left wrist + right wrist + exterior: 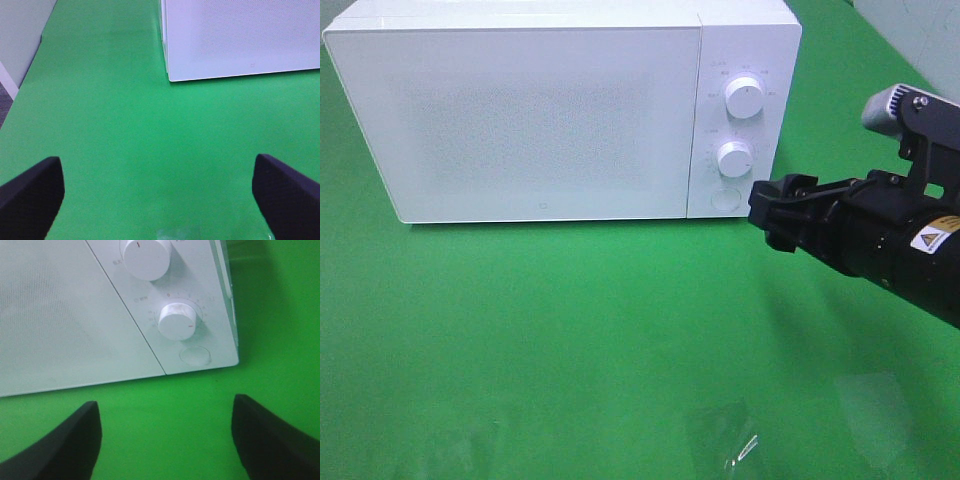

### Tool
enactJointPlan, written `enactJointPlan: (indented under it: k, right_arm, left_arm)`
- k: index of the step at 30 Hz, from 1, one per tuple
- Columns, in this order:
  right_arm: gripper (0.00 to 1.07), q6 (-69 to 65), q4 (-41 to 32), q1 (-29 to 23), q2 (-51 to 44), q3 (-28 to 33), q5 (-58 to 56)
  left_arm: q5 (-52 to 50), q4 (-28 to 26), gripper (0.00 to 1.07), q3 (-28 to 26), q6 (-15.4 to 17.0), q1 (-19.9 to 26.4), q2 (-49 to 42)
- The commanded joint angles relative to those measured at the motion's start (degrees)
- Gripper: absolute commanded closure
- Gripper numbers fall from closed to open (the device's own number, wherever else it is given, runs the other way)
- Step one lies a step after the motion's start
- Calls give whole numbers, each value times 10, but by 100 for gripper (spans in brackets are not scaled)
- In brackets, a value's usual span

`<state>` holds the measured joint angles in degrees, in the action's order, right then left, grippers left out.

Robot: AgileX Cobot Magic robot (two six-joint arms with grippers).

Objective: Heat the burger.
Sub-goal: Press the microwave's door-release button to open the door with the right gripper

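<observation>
The burger is out of view in all three pictures. A white microwave (560, 110) stands at the back of the green table with its door shut; its front also fills much of the right wrist view (75, 315), and one corner shows in the left wrist view (240, 40). My right gripper (772, 212) hovers just right of the microwave's lower front corner, close to the round button (724, 198), open with nothing between its fingers (60, 445). The left gripper (160, 200) is open over bare green surface, empty.
Two white knobs (745, 98) (734, 158) sit on the microwave's control panel, with the lower knob (177, 320) and the round button (195, 355) near the right gripper. The green table (570, 320) stretches in front of the microwave. A grey wall edge (20, 45) borders the table.
</observation>
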<state>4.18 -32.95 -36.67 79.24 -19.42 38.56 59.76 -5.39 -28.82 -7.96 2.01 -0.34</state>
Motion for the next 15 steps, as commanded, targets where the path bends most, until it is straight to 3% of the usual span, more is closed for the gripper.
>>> enactJointPlan:
  k: [1, 8, 12, 13, 14, 15]
  right_arm:
    - [36, 105, -34, 1, -26, -2, -39]
    - [36, 180, -8, 18, -70, -17, -176]
    - [36, 159, 61, 66, -74, -52, -307]
    - [36, 140, 105, 89, -74, -77, -386]
    - [36, 140, 105, 89, -74, -77, -386]
    - [36, 115, 142, 106, -74, -103, -464]
  left_arm:
    - [-3, -1, 13, -2, -1, 2, -14]
    - [-3, -1, 13, -2, -1, 2, -14]
    - [-3, -1, 13, -2, -1, 2, -14]
    - [-3, -1, 13, -2, -1, 2, -14]
    - [-3, -1, 13, -2, -1, 2, -14]
    - [-3, -1, 13, -2, -1, 2, -14]
